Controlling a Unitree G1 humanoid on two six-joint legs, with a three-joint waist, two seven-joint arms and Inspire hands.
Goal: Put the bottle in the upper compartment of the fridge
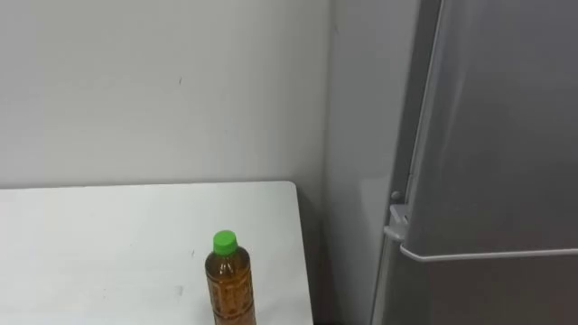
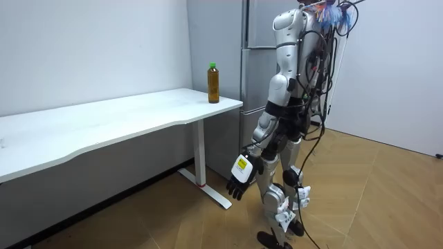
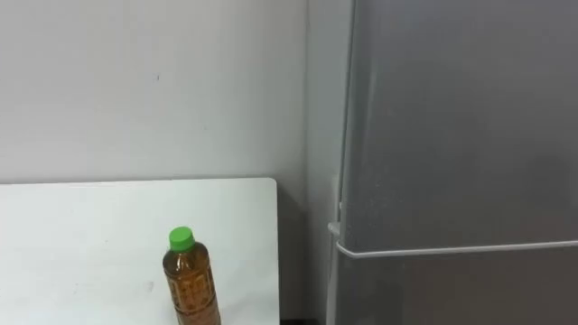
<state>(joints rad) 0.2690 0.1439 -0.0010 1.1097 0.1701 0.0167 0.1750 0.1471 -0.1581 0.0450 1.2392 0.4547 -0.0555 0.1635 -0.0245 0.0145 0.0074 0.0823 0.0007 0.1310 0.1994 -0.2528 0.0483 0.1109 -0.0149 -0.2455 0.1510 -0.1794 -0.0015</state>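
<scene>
Since the bottle (image 1: 229, 287) stands upright near the edge of the counter (image 1: 108, 239) by the shut fridge (image 1: 492, 135), we can reach it easily; our left hand (image 2: 240, 176) hangs low, fingers (image 2: 234, 190) apart

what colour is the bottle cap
Bright green, best seen in the left eye view; the cap tops a bottle of brown liquid on the white table.

2 head eyes face table (image 1: 135, 226) and fridge (image 1: 497, 135) closely; the far room view shares both.
</scene>
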